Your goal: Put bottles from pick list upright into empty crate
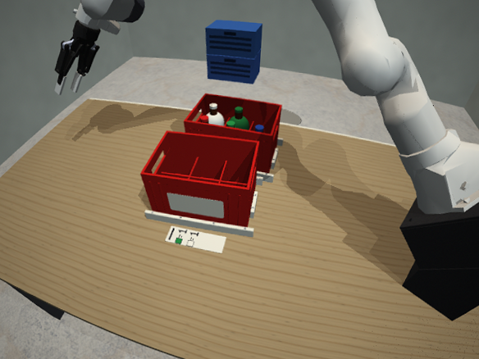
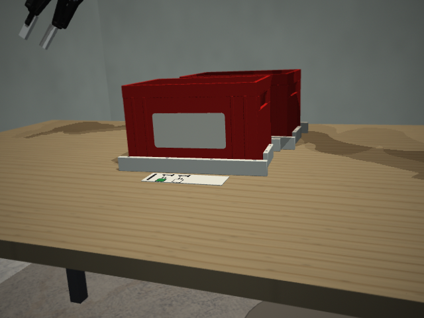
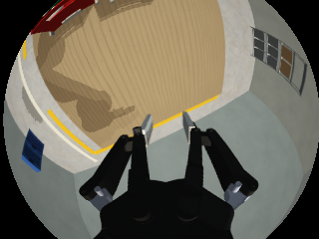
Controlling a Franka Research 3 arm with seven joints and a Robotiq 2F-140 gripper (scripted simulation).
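Observation:
The empty red crate (image 1: 200,170) stands mid-table, with dividers inside. Behind it, the second red crate (image 1: 233,121) holds a white bottle (image 1: 214,115), a green bottle (image 1: 238,119), and lower red (image 1: 203,118), green (image 1: 230,123) and blue (image 1: 259,127) caps. The pick list (image 1: 195,239) lies in front of the empty crate; it shows a green square and a white square, each with a 1. My gripper (image 1: 67,87) hangs high above the table's far left corner, far from both crates. Its fingers are partly apart with nothing between them, as the wrist view (image 3: 167,122) shows.
A blue stacked cabinet (image 1: 232,51) stands beyond the table's far edge. The robot's black base (image 1: 451,260) sits at the right edge. Grey stop rails (image 1: 198,223) border both crates. In the exterior view, the empty crate (image 2: 195,118) hides the bottles.

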